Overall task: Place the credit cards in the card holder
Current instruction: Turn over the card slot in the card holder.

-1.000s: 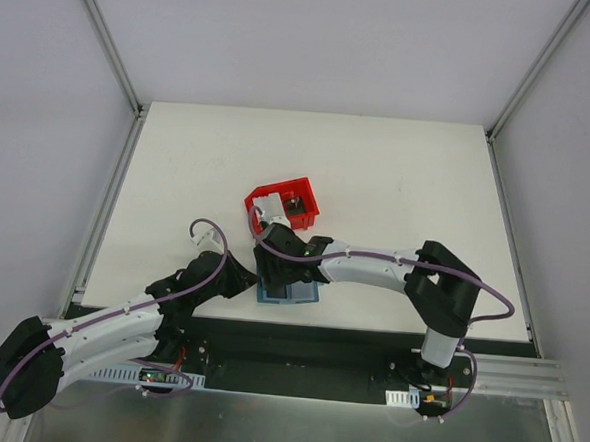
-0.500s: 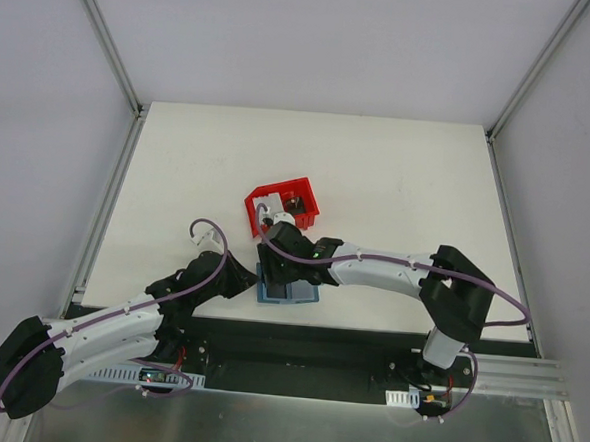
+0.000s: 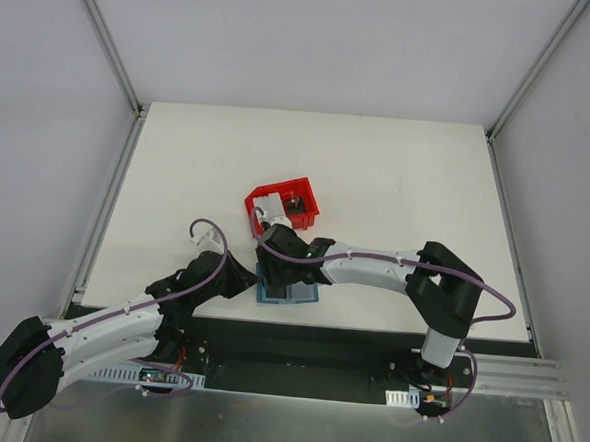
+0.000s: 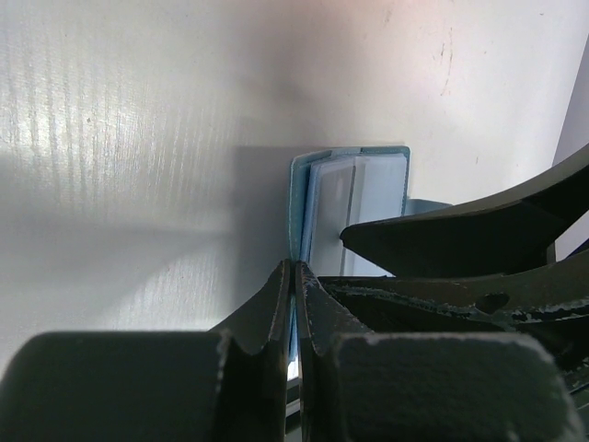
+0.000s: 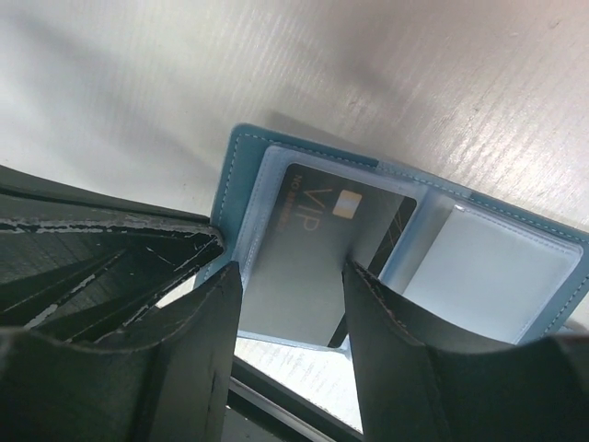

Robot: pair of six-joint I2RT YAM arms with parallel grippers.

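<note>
1. The right arm (image 3: pixel 372 266) was swung outward half a second ago, its elbow carried to the right and toward the near edge of the desk (image 3: pixel 397 187). It was then drawn back to about where it had stood a second ago.
2. The right gripper (image 3: pixel 275 270) was shifted slightly to the right at the half-second mark. It was then brought back over the card holder's left part.
3. The card holder's left part, uncovered a little more during that shift, was covered again by the fingers.
</note>
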